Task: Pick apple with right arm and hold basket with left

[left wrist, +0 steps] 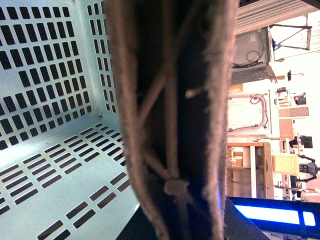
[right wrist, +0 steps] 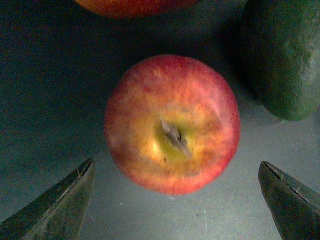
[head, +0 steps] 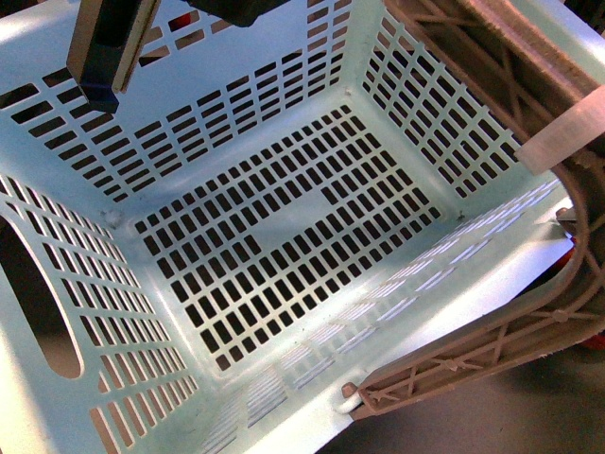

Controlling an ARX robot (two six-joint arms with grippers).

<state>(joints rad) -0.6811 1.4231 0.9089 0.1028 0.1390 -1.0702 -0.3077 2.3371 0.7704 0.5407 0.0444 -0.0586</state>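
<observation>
Right gripper (right wrist: 175, 170) spread wide and gripping nothing, dark pointed fingertips (right wrist: 60, 200) well apart, flanking the near side of the apple (right wrist: 172, 122) without touching it. Round and red, washed with yellow-orange streaks that deepen to a yellowish patch round the sunken stem, stem end turned toward the wrist camera. Resting on a dark grey surface (right wrist: 45, 90), with a clear gap between skin and each fingertip. Beyond and off to one side, a dark green, pebbly-skinned fruit (right wrist: 282, 55), near the apple but apart from it. Farther beyond, just the edge of a red-orange fruit (right wrist: 135, 6), also apart. In the front view, the basket (head: 492, 265), pale mint green, tilted so that the slotted floor faces the camera. Oval hand cutout (head: 38, 303) at 8 o'clock. Handle, grey-brown and ribbed, at 5 o'clock along the closest rim. Same handle (head: 492, 57) looping round the right side up to 1 o'clock, carrying a white band (head: 558, 137). At 11 o'clock, a dark blue-black bar (head: 104, 57) with tan edges, hanging over the far wall; touching or not, cannot tell. From the left wrist, a grey-brown strut (left wrist: 170, 120) of the handle, very close, filling the middle and blocking most else, with slotted basket wall and floor beside it. Left gripper's fingers not made out there, so holding or loose cannot be told. Far behind, a blurred room with a white boxy unit (left wrist: 250, 112) and a blue-lit strip (left wrist: 270, 215).
</observation>
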